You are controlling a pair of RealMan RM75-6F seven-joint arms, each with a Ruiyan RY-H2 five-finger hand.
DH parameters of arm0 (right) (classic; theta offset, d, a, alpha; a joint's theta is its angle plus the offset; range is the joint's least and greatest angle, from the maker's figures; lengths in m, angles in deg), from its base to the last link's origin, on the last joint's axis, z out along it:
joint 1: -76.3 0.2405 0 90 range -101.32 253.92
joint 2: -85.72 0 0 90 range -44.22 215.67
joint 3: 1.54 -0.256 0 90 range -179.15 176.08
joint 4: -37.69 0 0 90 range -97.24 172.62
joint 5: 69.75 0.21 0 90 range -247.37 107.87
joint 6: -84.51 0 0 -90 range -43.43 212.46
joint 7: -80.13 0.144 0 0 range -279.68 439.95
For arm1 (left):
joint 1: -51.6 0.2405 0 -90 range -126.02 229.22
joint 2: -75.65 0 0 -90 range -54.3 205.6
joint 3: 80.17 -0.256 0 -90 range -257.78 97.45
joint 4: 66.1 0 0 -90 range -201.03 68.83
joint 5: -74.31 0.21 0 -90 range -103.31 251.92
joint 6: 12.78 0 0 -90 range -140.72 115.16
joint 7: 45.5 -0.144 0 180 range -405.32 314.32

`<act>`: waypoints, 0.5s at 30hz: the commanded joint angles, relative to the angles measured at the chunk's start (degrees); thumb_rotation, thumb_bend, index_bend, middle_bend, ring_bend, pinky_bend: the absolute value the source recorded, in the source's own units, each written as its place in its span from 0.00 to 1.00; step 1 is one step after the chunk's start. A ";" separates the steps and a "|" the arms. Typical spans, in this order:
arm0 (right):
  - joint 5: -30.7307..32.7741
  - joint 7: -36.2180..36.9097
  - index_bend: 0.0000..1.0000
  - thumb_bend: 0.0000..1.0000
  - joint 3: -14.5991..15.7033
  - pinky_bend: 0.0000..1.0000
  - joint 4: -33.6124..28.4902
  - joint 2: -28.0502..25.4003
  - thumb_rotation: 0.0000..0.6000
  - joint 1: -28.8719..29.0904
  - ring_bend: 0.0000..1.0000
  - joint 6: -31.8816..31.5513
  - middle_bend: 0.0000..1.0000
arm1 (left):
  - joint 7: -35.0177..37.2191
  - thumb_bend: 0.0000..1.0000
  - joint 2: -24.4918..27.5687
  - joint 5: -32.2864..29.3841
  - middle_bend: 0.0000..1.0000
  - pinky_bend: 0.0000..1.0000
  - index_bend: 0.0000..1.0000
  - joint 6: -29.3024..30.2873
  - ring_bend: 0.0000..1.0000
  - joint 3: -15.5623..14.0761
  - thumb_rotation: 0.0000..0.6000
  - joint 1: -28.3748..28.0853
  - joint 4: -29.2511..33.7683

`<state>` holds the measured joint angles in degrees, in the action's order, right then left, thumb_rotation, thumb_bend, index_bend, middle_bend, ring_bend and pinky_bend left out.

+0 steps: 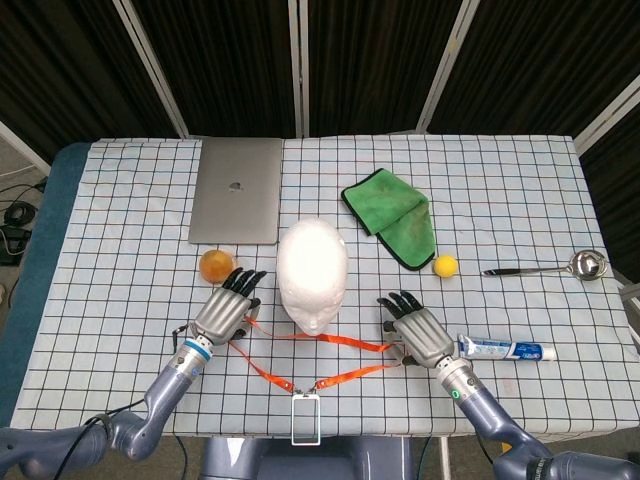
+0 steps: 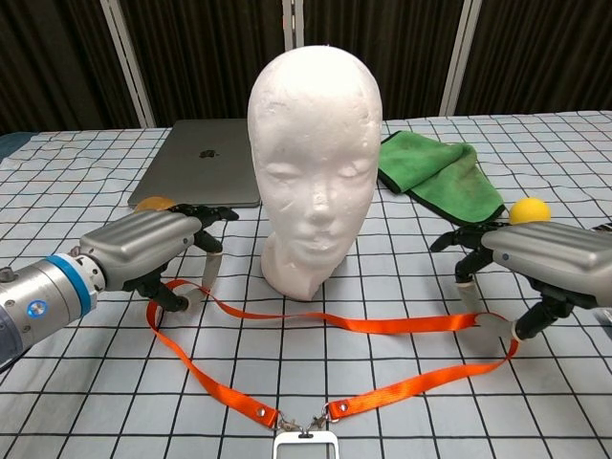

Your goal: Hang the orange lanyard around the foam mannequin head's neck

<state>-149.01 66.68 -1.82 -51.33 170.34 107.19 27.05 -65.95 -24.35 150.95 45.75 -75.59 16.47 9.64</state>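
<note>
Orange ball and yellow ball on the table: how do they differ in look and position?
The orange ball looks larger and sits just left of the foam head, close beyond the left robot hand. The yellow ball looks smaller and lies right of the head, beside the green cloth. Both are round and rest on the checked tablecloth, untouched.

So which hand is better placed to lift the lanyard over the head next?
Neither alone. The left hand and right hand each pinch one end of the orange lanyard, flanking the mannequin head; both likely raise together.

Head view steeply downward; chest view low, level; shared mannequin head [image 1: 313, 272].
</note>
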 commanded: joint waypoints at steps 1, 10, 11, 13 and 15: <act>-6.40 2.88 0.72 0.40 1.67 0.00 0.73 -1.46 1.00 0.01 0.00 -2.55 0.10 | 2.50 0.46 2.39 4.50 0.00 0.00 0.72 3.53 0.00 -1.88 1.00 1.04 2.18; -20.70 6.87 0.72 0.40 5.77 0.00 3.18 -5.05 1.00 0.97 0.00 -8.64 0.10 | 8.22 0.46 7.37 15.77 0.00 0.00 0.73 12.06 0.00 -5.49 1.00 2.51 5.49; -22.05 7.22 0.72 0.40 6.01 0.00 3.17 -5.61 1.00 0.99 0.00 -9.73 0.10 | 9.35 0.46 7.87 16.97 0.00 0.00 0.73 13.22 0.00 -5.74 1.00 2.68 5.89; -23.61 8.07 0.72 0.40 6.03 0.00 2.83 -6.33 1.00 0.85 0.00 -11.69 0.10 | 11.15 0.46 8.66 18.49 0.00 0.00 0.73 14.86 0.00 -5.94 1.00 2.91 6.59; -24.42 9.63 0.73 0.40 5.60 0.00 1.84 -6.85 1.00 0.53 0.00 -13.95 0.11 | 12.19 0.46 9.38 19.37 0.00 0.00 0.74 16.40 0.00 -5.63 1.00 3.15 7.37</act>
<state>-172.06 74.73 3.68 -48.84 164.51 107.87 15.12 -54.89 -15.94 169.39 60.82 -81.08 19.21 16.08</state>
